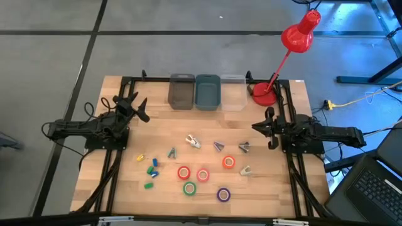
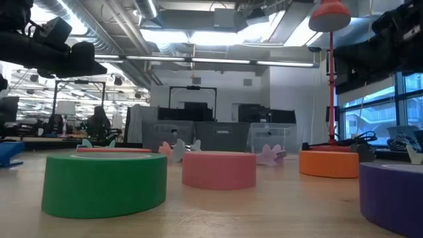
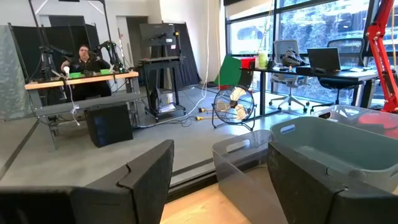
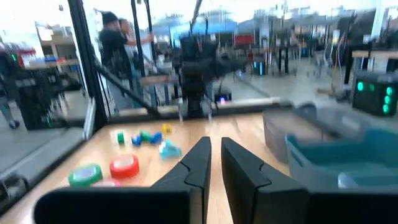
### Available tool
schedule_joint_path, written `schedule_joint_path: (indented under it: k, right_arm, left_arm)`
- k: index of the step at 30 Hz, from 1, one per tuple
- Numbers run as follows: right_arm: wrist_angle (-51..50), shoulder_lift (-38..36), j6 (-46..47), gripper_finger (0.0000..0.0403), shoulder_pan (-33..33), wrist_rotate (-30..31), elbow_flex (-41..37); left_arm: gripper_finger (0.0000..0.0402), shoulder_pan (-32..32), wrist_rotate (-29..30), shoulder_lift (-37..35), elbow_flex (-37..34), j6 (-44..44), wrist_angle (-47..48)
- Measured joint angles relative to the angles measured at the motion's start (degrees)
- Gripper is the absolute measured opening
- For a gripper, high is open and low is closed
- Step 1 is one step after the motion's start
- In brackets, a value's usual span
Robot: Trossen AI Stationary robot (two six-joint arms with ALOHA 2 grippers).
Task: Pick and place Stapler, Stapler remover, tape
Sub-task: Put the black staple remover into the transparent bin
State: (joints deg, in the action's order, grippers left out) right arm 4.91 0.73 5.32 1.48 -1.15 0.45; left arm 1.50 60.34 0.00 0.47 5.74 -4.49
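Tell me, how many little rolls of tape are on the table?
5: two red rolls mid-table, an orange roll to their right, a green roll nearer the front, a purple roll at the front edge.

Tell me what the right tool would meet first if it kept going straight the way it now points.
Probably nothing close: the right tool, fingers nearly together, points across bare wooden table toward the left arm at the far side. The bins and tape rolls lie off to either side. Depth is uncertain.
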Motion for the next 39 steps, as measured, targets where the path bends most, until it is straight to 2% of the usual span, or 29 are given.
schedule_joint_path:
  k: [3,7,11,13,16,18,20,23,25,27,29,32,34,37,39]
  right_arm:
    - [6.29,0.00,2.41,0.0042,0.00,0.02,0.00]
    - [21.21,0.00,7.44,0.0042,0.00,0.05,0.00]
    - [40.51,0.34,13.70,0.0042,0.00,5.93,0.04]
    - [48.35,0.68,12.32,0.0042,0.00,7.33,0.46]
    - [54.05,1.67,9.35,0.0042,0.00,9.19,3.13]
    - [53.08,3.99,9.16,0.0042,0.00,9.38,6.88]
    - [47.93,8.52,7.91,0.0042,0.00,7.64,11.73]
    - [37.98,19.46,5.69,0.0041,-0.01,2.68,20.83]
    - [27.34,27.50,7.79,0.0041,-0.04,1.95,28.01]
    - [10.30,34.59,10.54,0.0041,-0.02,1.98,35.78]
    - [-11.21,41.11,11.80,0.0041,-0.02,2.36,44.19]
    - [-39.96,51.32,14.62,0.0041,-0.02,5.89,55.18]
    - [-53.38,57.71,16.71,0.0041,0.02,7.12,60.11]
    - [-63.68,65.00,16.99,0.0041,-0.07,6.68,64.78]
    - [-64.83,69.12,16.73,0.0041,-0.51,4.17,66.12]
  left_arm:
    - [0.0248,0.00,0.00,0.00,0.00,0.00,0.00]
    - [0.0246,0.00,0.01,0.00,0.00,0.00,0.00]
    - [0.0248,0.00,0.02,-0.01,0.02,0.00,0.00]
    - [0.0248,0.00,0.00,-0.01,0.00,0.00,0.00]
    - [0.0246,0.00,0.02,0.00,0.01,0.00,-0.07]
    - [0.0247,0.00,-0.20,-0.02,0.02,-0.54,-1.26]
    - [0.0248,0.00,-2.74,-0.01,0.02,-5.19,-1.89]
    - [0.0248,0.00,-7.48,-0.02,0.02,-12.65,-5.01]
    - [0.0247,0.00,-8.46,-0.01,0.02,-15.94,-7.11]
    - [0.0247,0.00,-8.20,-0.02,0.02,-19.60,-9.59]
    - [0.0248,0.00,-8.04,-0.01,0.02,-24.31,-11.71]
    - [0.0248,0.00,-8.01,0.01,0.02,-27.75,-13.06]
    - [0.0247,0.00,-8.00,0.00,0.02,-29.32,-13.73]
    - [0.0247,0.00,-8.82,0.01,0.02,-30.70,-13.79]
    - [0.0248,0.00,-8.85,0.01,0.02,-30.38,-13.79]
